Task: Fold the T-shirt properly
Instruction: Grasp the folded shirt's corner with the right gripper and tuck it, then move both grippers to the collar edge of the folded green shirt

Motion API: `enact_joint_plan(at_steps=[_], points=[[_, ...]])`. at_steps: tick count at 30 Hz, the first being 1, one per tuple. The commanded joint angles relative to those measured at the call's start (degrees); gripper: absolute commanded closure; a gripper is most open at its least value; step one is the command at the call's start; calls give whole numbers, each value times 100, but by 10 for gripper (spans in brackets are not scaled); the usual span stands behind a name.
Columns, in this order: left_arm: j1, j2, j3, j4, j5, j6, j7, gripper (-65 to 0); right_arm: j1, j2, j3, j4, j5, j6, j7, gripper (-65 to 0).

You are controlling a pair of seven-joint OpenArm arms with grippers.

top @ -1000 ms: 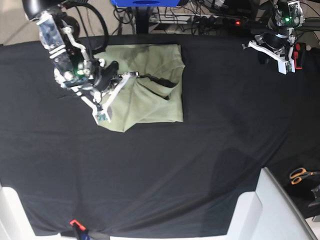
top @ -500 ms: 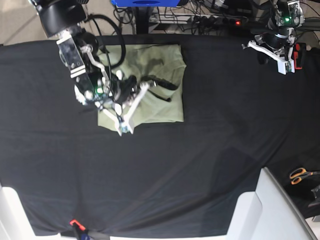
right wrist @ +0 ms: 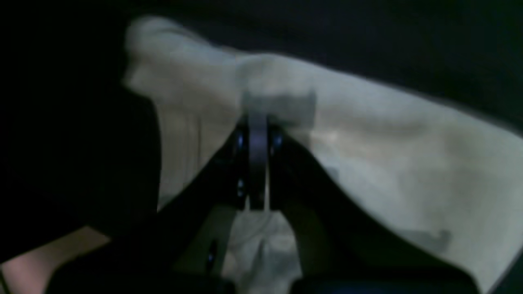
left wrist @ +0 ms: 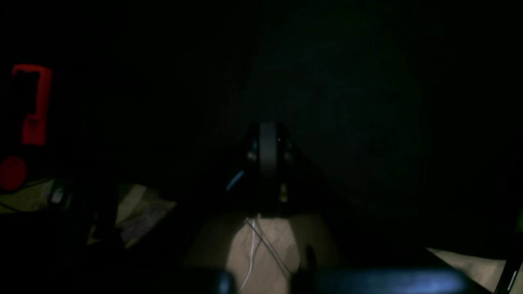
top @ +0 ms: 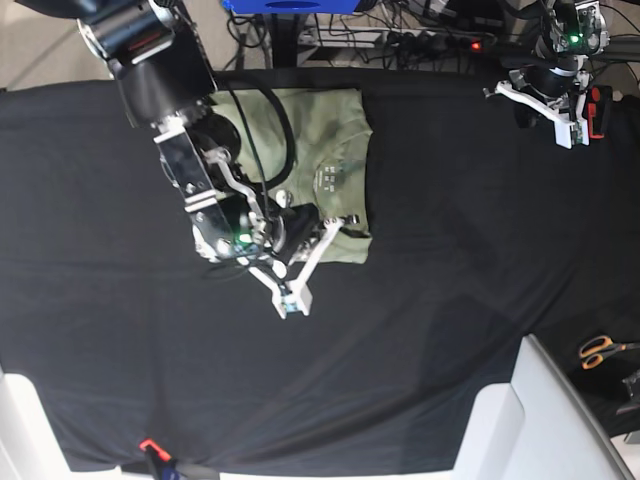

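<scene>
Pinching the T-shirt (right wrist: pixel 367 134), the right fingers (right wrist: pixel 256 163) sit fully closed.

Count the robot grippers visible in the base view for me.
2. The right gripper is shut over the near edge of the T-shirt; the wrist view shows the fabric pinched in it. The left gripper sits shut, parked at the table's far corner, away from the shirt.

A small print on the T-shirt (top: pixel 328 176) is too tiny to read

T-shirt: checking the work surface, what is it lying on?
The T-shirt lies on a black cloth. What's beneath the cloth is covered; the right gripper hides part of the shirt.
</scene>
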Motion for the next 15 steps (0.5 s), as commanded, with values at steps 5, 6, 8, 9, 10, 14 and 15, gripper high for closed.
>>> enact_joint_plan(at_steps=[5, 6, 8, 9, 10, 14, 15], points=[[22, -63, -33, 91, -39, 18, -107, 0, 403, 169, -509, 132, 45, 18, 246, -2], [13, -63, -33, 118, -39, 18, -107, 0, 350, 319, -518, 405, 45, 9, 149, 0], [-31, -46, -24, 144, -75, 18, -81, 0, 69, 618, -474, 1249, 45, -9, -185, 0], [-31, -37, -24, 144, -92, 18, -72, 0, -107, 811, -360, 1732, 45, -18, -334, 0], [-14, -28, -24, 179, -92, 18, -72, 0, -300, 952, -219, 2128, 45, -26, -457, 0], [250, 157, 213, 628, -92, 18, -81, 0, -1593, 1347, 827, 3728, 36, -26, -589, 0], [312, 165, 380, 724, -92, 18, -72, 0, -1918, 1400, 1100, 4009, 36, -18, -572, 0]])
